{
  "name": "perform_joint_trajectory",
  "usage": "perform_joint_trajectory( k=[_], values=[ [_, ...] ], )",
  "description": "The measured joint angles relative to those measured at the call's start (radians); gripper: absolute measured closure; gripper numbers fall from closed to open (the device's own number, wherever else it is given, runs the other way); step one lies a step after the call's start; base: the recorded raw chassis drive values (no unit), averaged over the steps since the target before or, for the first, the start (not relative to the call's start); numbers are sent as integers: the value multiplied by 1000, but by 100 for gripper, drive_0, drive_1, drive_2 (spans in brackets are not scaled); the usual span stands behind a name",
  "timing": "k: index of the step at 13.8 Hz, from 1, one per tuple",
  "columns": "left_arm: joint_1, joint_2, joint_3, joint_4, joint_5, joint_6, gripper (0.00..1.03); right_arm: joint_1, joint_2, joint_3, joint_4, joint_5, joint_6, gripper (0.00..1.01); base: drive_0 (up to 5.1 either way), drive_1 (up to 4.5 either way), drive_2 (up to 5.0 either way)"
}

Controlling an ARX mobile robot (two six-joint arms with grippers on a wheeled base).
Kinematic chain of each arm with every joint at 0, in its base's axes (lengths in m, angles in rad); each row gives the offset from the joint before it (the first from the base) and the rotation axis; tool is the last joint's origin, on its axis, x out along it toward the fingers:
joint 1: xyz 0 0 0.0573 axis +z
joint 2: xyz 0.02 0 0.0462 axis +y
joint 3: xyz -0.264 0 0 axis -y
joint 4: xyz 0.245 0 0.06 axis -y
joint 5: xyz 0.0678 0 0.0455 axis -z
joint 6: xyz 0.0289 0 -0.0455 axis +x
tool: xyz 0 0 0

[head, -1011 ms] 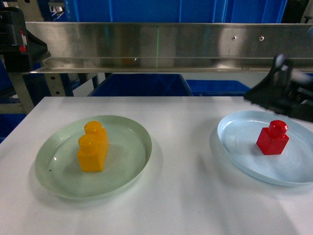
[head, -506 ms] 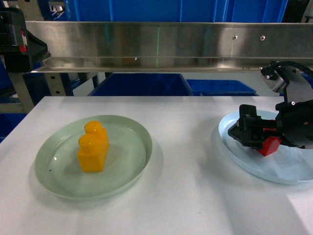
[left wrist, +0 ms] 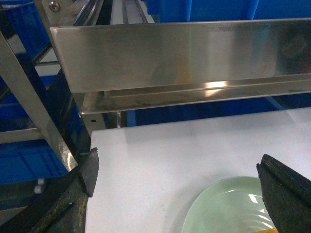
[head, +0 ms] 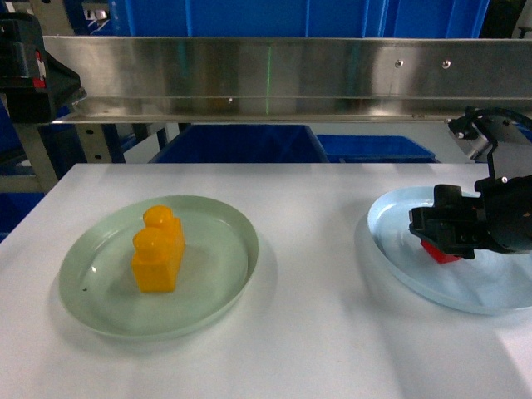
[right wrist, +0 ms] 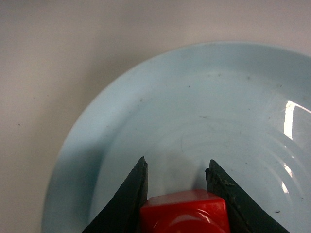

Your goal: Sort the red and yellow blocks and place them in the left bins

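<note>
The red block (head: pixel 439 253) stands on the pale blue plate (head: pixel 391 249) at the right, mostly hidden by my right gripper (head: pixel 424 237). In the right wrist view both fingers press its sides, so the right gripper (right wrist: pixel 177 167) is shut on the red block (right wrist: pixel 184 213). The yellow block (head: pixel 158 249) stands upright on the pale green plate (head: pixel 100 316) at the left. My left gripper (left wrist: pixel 177 167) is wide open with nothing in it, over the table's far left part by the green plate (left wrist: pixel 214 204). Blue bins (head: pixel 241 141) sit behind the table.
A steel rail (head: pixel 266 75) runs across above the table's far edge, with more blue crates (head: pixel 291 17) behind it. My black left gripper shows in front of the rail's left end. A slanted metal frame leg (left wrist: pixel 34 102) stands left of the table.
My right gripper came down from the back right onto the blue plate and closed around the red block, which has shifted a little left with it. The yellow block has not moved.
</note>
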Motion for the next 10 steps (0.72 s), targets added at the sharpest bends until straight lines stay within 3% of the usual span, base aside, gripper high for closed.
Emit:
perform_joint_trajectory(
  k=[2, 4, 7, 8, 9, 10],
  values=[
    [0, 0, 0, 0, 0, 0, 5, 0, -15, -7, 10, -1, 5, 71, 0, 0, 0],
    [0, 0, 0, 0, 0, 0, 5, 9, -114, -25, 77, 17, 47, 71, 0, 0, 0],
    [0, 0, 0, 0, 0, 0, 5, 19, -426, -60, 116, 82, 111, 72, 0, 0, 0],
    [0, 0, 0, 0, 0, 0, 5, 4, -667, -167, 83, 144, 151, 72, 0, 0, 0],
    [0, 0, 0, 0, 0, 0, 5, -100, -1121, -395, -256, 212, 251, 72, 0, 0, 0],
    [3, 0, 0, 0, 0, 0, 5, -35, -1255, -389, -349, 213, 248, 72, 0, 0, 0]
  ],
)
